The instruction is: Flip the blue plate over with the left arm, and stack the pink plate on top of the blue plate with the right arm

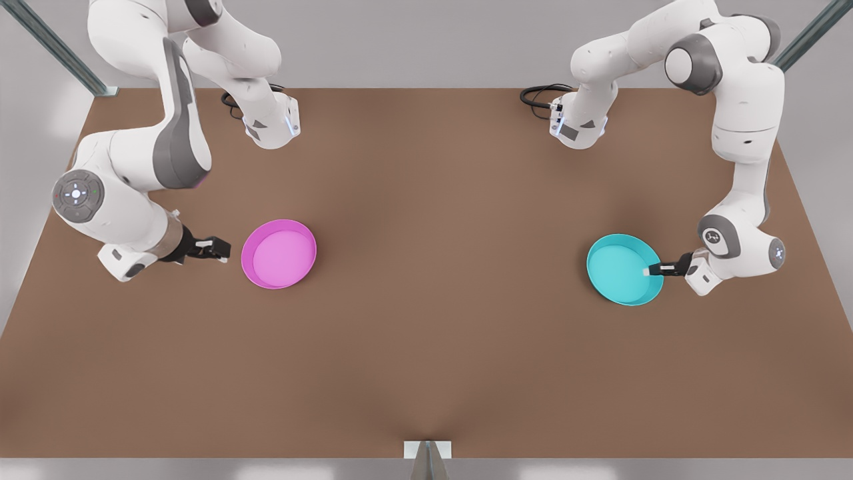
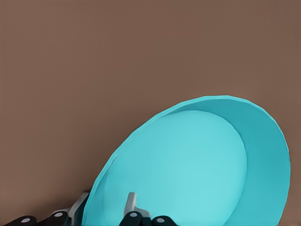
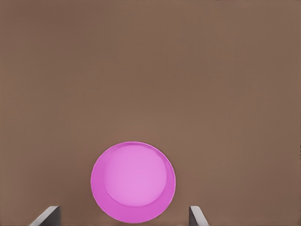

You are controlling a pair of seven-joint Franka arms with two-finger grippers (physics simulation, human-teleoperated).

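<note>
The blue plate (image 1: 621, 268) sits open side up on the brown table (image 1: 426, 347), toward the edge on the front view's right and roughly midway between the far and near edges. My left gripper (image 1: 648, 271) is at the side of the plate nearest that edge, and its fingers pinch the rim: in the left wrist view one finger (image 2: 130, 203) lies against the inside of the blue plate (image 2: 197, 165) and the other presses the outside of the rim wall. In that view the plate appears tipped, its far rim higher than the pinched side, though from the front view I cannot tell whether it has left the table.

The pink plate (image 1: 279, 254) lies flat and open side up toward the opposite edge, on the front view's left, well apart from the blue one. My right gripper (image 1: 223, 249) hangs low just beside it on the side facing that edge, not touching it. Its fingers are spread wide; in the right wrist view the two fingertips (image 3: 47, 215) stand far apart with the pink plate (image 3: 133, 182) ahead of them, centred between them.

Both arm bases stand along the far edge, with black cables (image 1: 540, 95) curled beside them.
</note>
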